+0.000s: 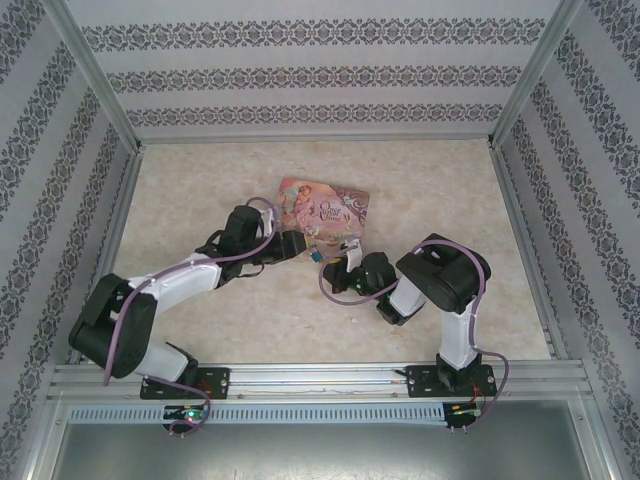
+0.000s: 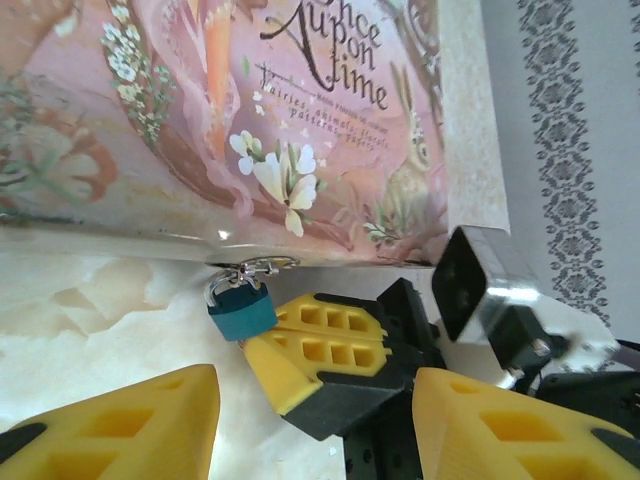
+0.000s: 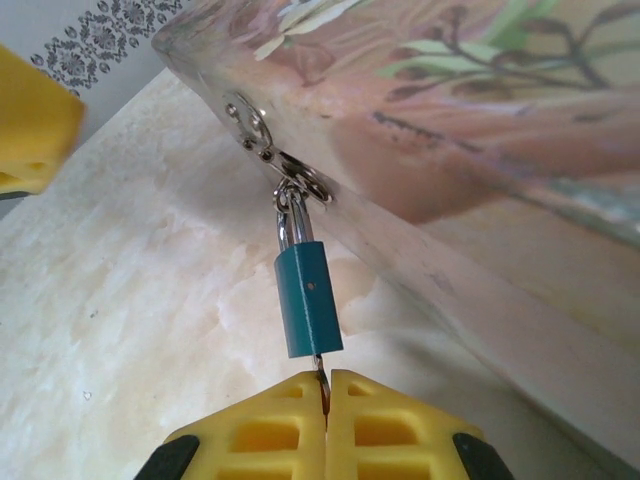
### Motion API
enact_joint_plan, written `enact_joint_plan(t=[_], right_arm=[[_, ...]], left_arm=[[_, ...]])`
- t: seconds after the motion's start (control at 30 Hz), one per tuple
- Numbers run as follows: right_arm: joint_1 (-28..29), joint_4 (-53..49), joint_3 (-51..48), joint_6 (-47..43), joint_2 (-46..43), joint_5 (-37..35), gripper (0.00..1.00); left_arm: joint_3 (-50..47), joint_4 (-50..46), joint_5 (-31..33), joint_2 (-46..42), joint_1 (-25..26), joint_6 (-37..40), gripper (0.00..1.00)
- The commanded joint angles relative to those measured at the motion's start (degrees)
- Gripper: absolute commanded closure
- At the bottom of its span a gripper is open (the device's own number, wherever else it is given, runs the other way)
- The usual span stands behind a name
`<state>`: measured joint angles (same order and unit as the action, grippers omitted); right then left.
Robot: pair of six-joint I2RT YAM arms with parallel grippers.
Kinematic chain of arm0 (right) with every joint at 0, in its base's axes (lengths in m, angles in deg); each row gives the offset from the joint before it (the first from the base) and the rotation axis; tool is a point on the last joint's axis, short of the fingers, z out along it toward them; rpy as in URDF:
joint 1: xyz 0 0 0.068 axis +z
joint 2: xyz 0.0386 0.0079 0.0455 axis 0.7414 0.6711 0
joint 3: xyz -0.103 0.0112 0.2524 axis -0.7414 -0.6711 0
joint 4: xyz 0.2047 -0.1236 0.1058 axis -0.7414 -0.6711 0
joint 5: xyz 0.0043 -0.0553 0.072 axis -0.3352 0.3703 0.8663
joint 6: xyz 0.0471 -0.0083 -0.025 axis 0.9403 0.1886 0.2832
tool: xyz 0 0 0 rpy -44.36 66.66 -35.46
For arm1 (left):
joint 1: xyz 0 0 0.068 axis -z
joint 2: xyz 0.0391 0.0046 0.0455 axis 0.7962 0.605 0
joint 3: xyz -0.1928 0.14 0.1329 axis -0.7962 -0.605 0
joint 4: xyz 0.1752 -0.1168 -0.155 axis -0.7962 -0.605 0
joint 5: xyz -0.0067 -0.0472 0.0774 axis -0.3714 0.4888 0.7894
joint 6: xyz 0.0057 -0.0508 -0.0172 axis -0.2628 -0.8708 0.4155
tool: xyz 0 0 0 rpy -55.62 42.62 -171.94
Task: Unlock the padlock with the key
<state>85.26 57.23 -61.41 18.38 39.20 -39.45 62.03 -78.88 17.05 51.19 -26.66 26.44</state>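
Right at your lens, the right gripper (image 3: 326, 395) has its yellow pads pressed together on the key (image 3: 320, 376), a thin metal sliver running up into the bottom of the padlock (image 3: 308, 300). That little teal block hangs by its shackle from a ring on the near edge of the pink tin (image 3: 480, 120), low over the table (image 1: 200, 190) between your two arms.

I'd call the lock light, hard and free to swing. It will likely twist along with the key unless you brace it, so take it across the flat teal sides, below the shackle. The key looks thin and slick.

Your left gripper (image 2: 318, 425) sits just left of it, fingers spread wide and holding nothing.

Most of the key is buried between the pads and inside the lock, so you can't judge how deep it seats. The keyhole is hidden too.
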Motion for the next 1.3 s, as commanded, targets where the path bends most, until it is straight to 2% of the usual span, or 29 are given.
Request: enact_joint_plan(t=[0.0, 0.27, 0.5, 0.67, 0.8, 1.27], right_arm=[[0.89, 3.09, -0.59, 5.8, -0.78, 1.34, 1.0], [2.18, 3.14, -1.12, 12.37, -2.56, 0.54, 1.0], [3.18, 3.18, -1.39, 17.64, -4.54, -0.28, 1.0], [3.76, 3.15, -0.95, 22.07, -5.38, -0.28, 1.0], [4.31, 3.2, -1.12, 24.13, -5.8, -0.72, 1.0], [5.22, 3.12, -1.21, 24.39, -5.88, -0.63, 1.0]], left_arm=[[-2.87, 0.87, 2.24, -3.9, -1.26, 0.97, 0.46], [-12.44, 9.09, 5.08, -11.81, -2.38, -3.71, 0.43], [-18.34, 17.17, 4.32, -11.91, -2.41, -9.54, 0.43], [-19.8, 20.04, 4.29, -10.74, -2.36, -10.54, 0.43], [-20.97, 25.87, 3.91, -8.82, -2.38, -13.47, 0.43], [-20.41, 39.39, 1.19, 2.3, -0.7, -21.3, 0.43]])
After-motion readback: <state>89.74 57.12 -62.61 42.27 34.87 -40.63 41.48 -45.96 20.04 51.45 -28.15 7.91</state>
